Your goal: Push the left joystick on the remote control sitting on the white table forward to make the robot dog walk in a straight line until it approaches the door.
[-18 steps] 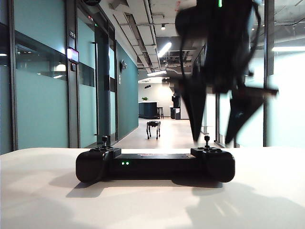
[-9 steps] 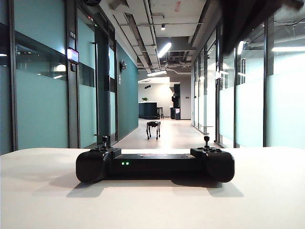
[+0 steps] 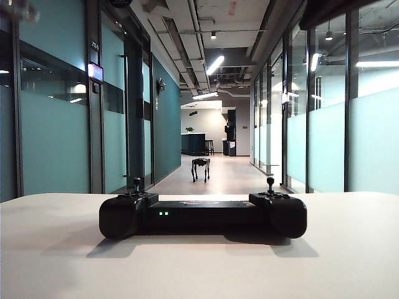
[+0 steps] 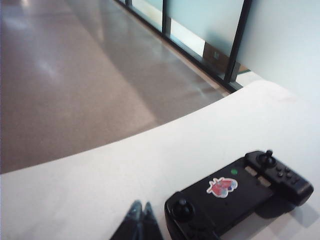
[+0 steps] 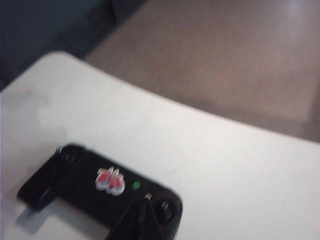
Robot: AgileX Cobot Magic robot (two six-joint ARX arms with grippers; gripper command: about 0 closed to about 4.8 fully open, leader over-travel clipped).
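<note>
Grippers raised, joystick untouched

Remote control (image 3: 202,215) sits mid white table (image 3: 349,261); left joystick (image 3: 137,182) upright, robot dog (image 3: 200,168) far down the corridor. Left gripper (image 4: 140,212) pressed together, hovering near the left grip. Right gripper (image 5: 142,212), blurred, seems closed above the right grip. A skewed descent could shove the controller; open tabletop surrounds it.

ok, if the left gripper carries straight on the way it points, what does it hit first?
Probably nothing on the white table; the left gripper, jaws shut, aims past it. Depth unclear.
</note>
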